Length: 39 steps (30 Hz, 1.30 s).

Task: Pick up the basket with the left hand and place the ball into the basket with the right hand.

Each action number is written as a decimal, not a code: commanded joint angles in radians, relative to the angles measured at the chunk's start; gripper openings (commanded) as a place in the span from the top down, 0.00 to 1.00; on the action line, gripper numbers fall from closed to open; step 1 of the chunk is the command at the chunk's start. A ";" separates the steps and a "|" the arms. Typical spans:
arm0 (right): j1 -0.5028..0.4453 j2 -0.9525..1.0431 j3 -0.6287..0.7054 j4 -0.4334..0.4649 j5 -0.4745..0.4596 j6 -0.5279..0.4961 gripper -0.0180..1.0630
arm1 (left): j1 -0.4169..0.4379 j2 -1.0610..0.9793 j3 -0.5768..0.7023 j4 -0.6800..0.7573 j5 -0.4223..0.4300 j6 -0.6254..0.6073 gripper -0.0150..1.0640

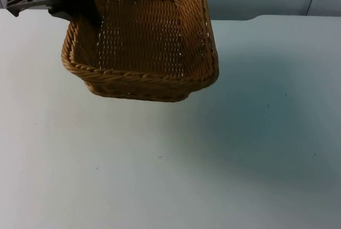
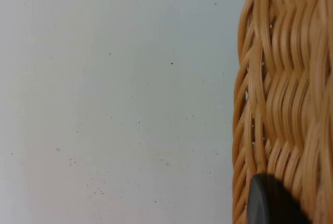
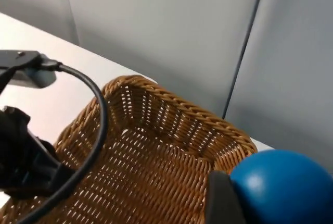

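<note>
Now the left tool (image 2: 273,200) grips the basket (image 1: 141,42) by its rim, up off the surface (image 1: 213,160), so the right tool (image 3: 223,203), clenched on the blue ball (image 3: 283,187), can drop it in.

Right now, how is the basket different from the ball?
The basket is brown woven wicker; the ball is smooth and blue. The basket is squarish and open with nothing in it; the ball is round and solid. The left gripper holds the basket above the table; the right gripper holds the ball. Both are lifted.
</note>
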 commanded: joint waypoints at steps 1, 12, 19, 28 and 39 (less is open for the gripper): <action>0.008 0.013 -0.006 0.000 -0.002 -0.036 0.99 | 0.000 -0.008 -0.001 -0.018 -0.019 0.002 0.99; 0.028 0.121 -0.006 0.053 -0.100 -0.115 0.99 | 0.000 -0.008 -0.001 -0.018 -0.023 0.021 0.99; 0.044 0.223 -0.006 0.108 -0.119 -0.153 0.99 | 0.000 -0.008 -0.001 -0.018 -0.031 0.020 0.99; 0.046 0.304 -0.006 0.213 -0.116 -0.244 0.99 | 0.002 -0.007 -0.001 -0.018 -0.036 0.020 0.99; 0.046 0.375 -0.006 0.236 -0.117 -0.237 0.99 | 0.023 -0.007 -0.001 -0.025 -0.037 0.020 0.99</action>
